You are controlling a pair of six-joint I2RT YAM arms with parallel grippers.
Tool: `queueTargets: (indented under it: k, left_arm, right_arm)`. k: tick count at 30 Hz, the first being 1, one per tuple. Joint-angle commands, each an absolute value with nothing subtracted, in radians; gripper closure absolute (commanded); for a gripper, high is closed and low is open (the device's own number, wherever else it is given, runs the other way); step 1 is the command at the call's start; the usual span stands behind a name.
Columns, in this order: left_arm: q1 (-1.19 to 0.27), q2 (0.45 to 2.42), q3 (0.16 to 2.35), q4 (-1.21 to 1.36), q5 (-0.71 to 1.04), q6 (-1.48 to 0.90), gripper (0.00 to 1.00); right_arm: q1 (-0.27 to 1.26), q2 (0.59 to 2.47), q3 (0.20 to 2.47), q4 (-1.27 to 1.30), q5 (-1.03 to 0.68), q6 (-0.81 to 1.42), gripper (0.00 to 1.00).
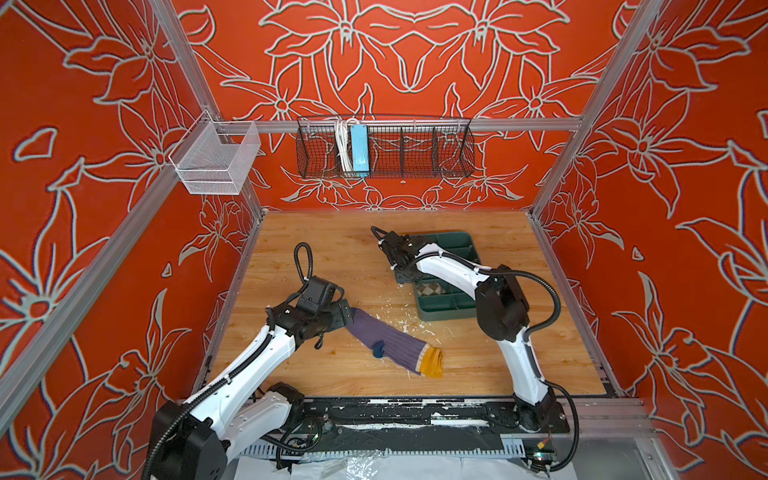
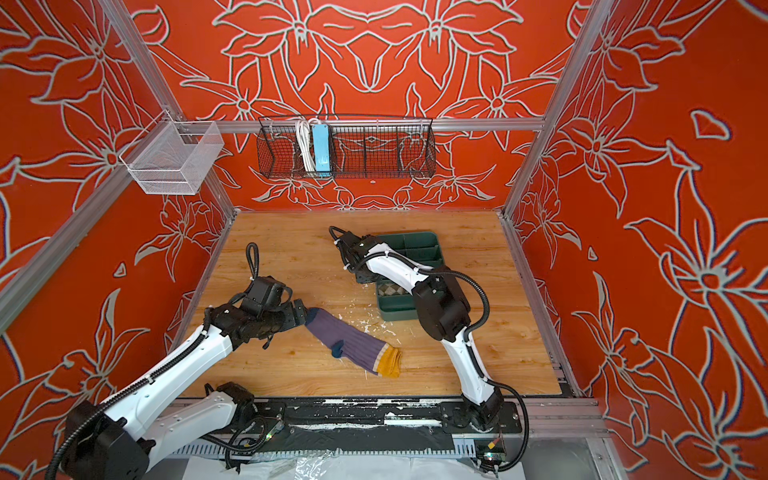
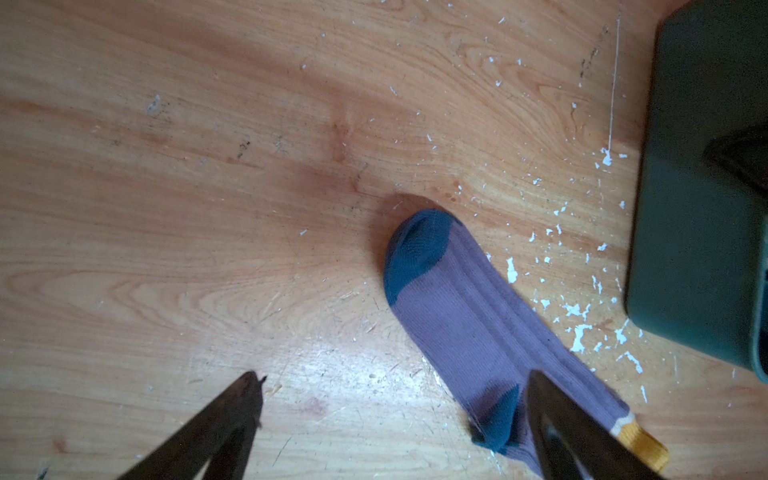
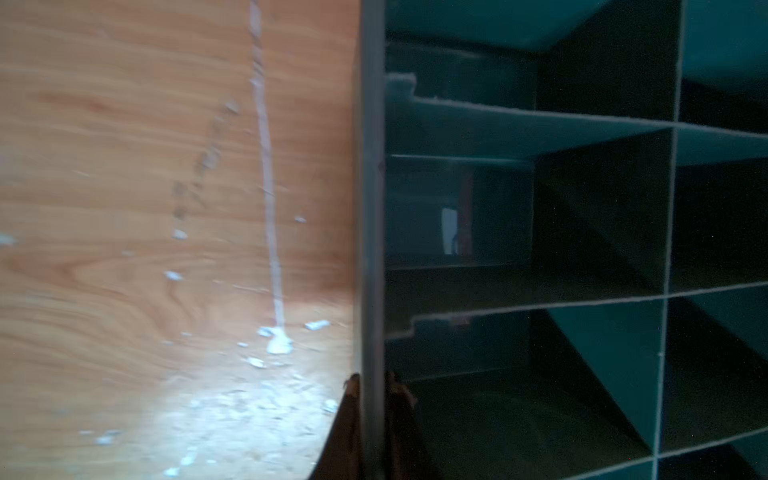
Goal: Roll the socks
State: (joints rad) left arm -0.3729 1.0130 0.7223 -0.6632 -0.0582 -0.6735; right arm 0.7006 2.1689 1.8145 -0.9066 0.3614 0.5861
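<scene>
The purple ribbed sock (image 1: 388,340) (image 2: 347,338) lies flat on the wooden table, with a navy toe and heel and a mustard cuff toward the front right. My left gripper (image 1: 345,313) (image 3: 394,376) hovers open at its toe end. In the left wrist view one finger (image 3: 552,419) overlaps the sock (image 3: 478,324) near the heel, and the other is over bare wood. The beige argyle sock (image 1: 430,287) (image 2: 390,288) sits in a compartment of the green tray (image 1: 446,312) (image 2: 397,313). My right gripper (image 4: 370,384) is shut on the tray's side wall (image 4: 370,208), one finger on each side.
White paint flecks (image 1: 395,321) litter the wood between sock and tray. A black wire basket (image 1: 384,151) and a white mesh basket (image 1: 216,160) hang on the frame rails above the table's back. Red patterned walls enclose three sides.
</scene>
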Motion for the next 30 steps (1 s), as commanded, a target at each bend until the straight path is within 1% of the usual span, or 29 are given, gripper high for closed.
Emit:
queueTargets:
  k: [1,7,10,13,16,17,19,20,21,22,23,25,27,30]
  left_arm:
    - [-0.368,1.017,0.723,-0.669,-0.042,-0.686,0.03]
    - [-0.368,1.006,0.709,-0.663,-0.018,-0.683,0.03]
    - [-0.369,1.001,0.692,-0.647,0.014,-0.684,0.03]
    - [-0.369,0.969,0.66,-0.603,0.078,-0.672,0.03]
    - [-0.369,0.931,0.628,-0.562,0.106,-0.688,0.03]
    - [-0.369,0.927,0.625,-0.558,0.107,-0.698,0.03]
    - [-0.37,0.929,0.629,-0.563,0.109,-0.713,0.03]
    - [-0.369,0.934,0.635,-0.567,0.11,-0.723,0.03]
    - [-0.368,0.941,0.639,-0.57,0.113,-0.732,0.03]
    - [-0.369,0.949,0.641,-0.569,0.12,-0.741,0.03]
    - [-0.37,0.955,0.641,-0.564,0.13,-0.752,0.02]
    - [-0.37,0.969,0.636,-0.536,0.158,-0.773,0.02]
    - [-0.371,0.979,0.628,-0.489,0.2,-0.8,0.06]
    - [-0.374,1.015,0.597,-0.372,0.268,-0.855,0.07]
  right_arm:
    - [0.649,2.055,1.691,-0.901,0.42,0.617,0.89]
    - [0.539,1.899,1.439,-0.829,0.431,0.606,0.89]
    - [0.488,1.83,1.336,-0.771,0.422,0.552,0.9]
    - [0.461,1.789,1.287,-0.739,0.411,0.47,0.89]
    - [0.459,1.769,1.303,-0.747,0.413,0.41,0.88]
    - [0.458,1.757,1.319,-0.761,0.409,0.397,0.84]
    - [0.466,1.717,1.349,-0.783,0.392,0.373,0.67]
    - [0.472,1.685,1.356,-0.787,0.376,0.361,0.57]
    - [0.481,1.654,1.358,-0.782,0.357,0.348,0.43]
    - [0.491,1.615,1.354,-0.772,0.317,0.326,0.31]
    - [0.507,1.577,1.349,-0.764,0.289,0.312,0.25]
    - [0.546,1.504,1.321,-0.738,0.246,0.285,0.19]
    - [0.591,1.441,1.279,-0.711,0.193,0.263,0.16]
    - [0.67,1.365,1.19,-0.685,0.153,0.258,0.16]
